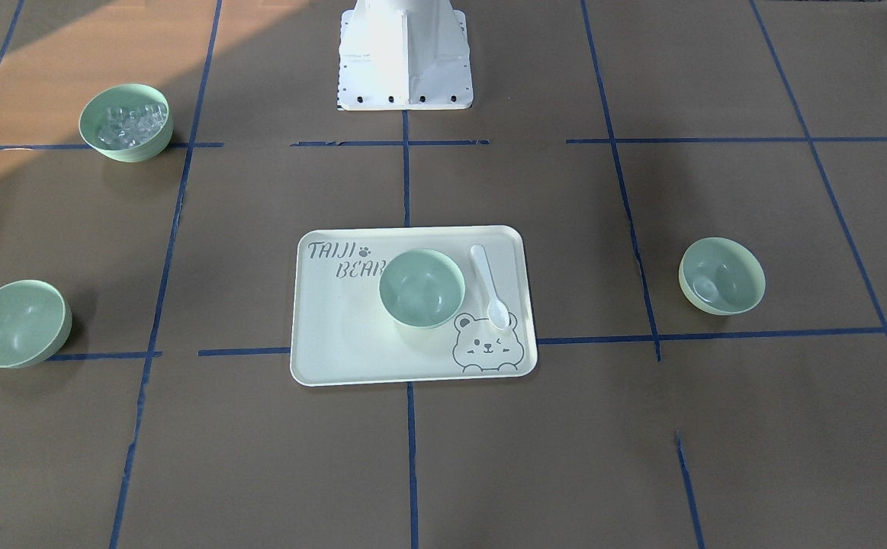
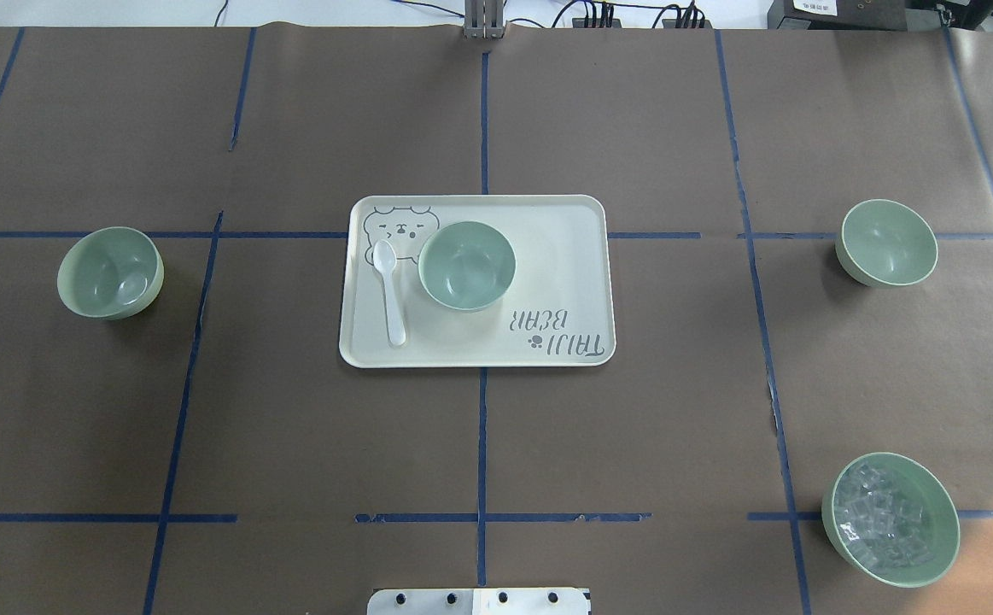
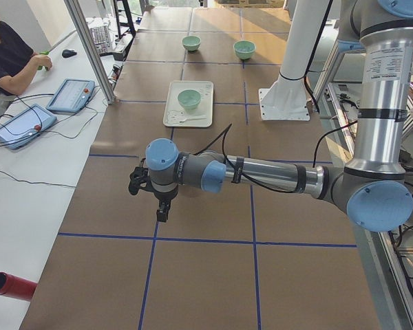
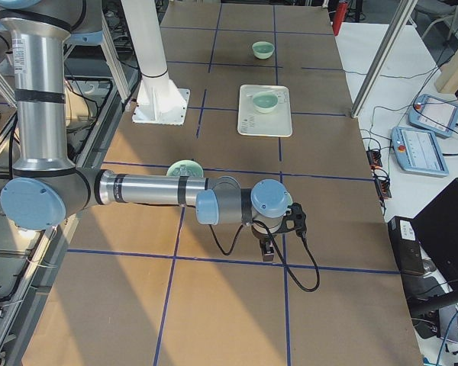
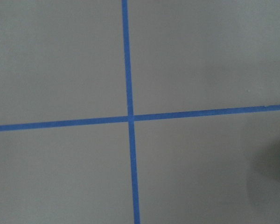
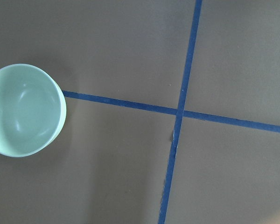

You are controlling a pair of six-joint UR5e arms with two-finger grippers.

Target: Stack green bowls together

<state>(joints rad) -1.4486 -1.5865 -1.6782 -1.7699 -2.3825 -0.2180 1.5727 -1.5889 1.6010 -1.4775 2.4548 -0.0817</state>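
Overhead exterior: green bowls (image 2: pixel 466 265) apart; cannot tell grip of left end effector (image 3: pixel 162 213), right end effector (image 4: pixel 267 252).

You get soft, even light from above on most of the worktop (image 2: pixel 291 444). The bowls (image 2: pixel 110 273) throw only faint, blurred shadows. Warm sun streaks the worktop on the robot side of the right jaws. It is strongest in the front-facing view's corner. Under the right jaws the picture is sharp, with a pale sheen inside the right bowl (image 6: pixel 25 109) and dim shadow around it. Under the left jaws the view is flatter and softer, and the edges of the tape (image 5: pixel 129 116) look slightly fuzzy. The ice bowl (image 2: pixel 889 519) glints.
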